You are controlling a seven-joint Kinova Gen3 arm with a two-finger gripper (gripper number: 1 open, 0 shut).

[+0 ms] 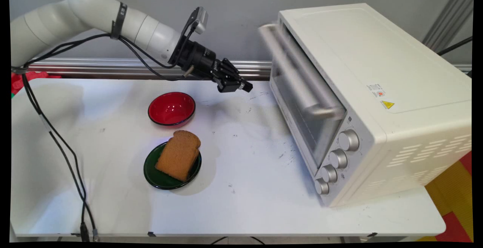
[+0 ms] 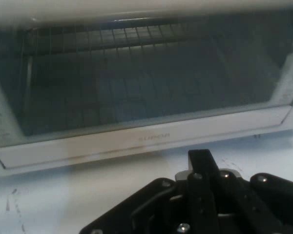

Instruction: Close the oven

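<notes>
While the claw point(image 1: 241, 85) hangs in the air with its fingers drawn together on nothing, it points at the toaster oven point(image 1: 362, 100), just short of the glass door point(image 2: 146, 73). That cream oven, four knobs point(image 1: 336, 161) down its front, stands along the table's point(image 1: 256, 187) right edge with the door partly open. Nearer the middle sits a red bowl point(image 1: 171, 108), below the claw; toward the near edge, a green plate point(image 1: 156, 178) carries a slice of brown bread point(image 1: 178, 154).
</notes>
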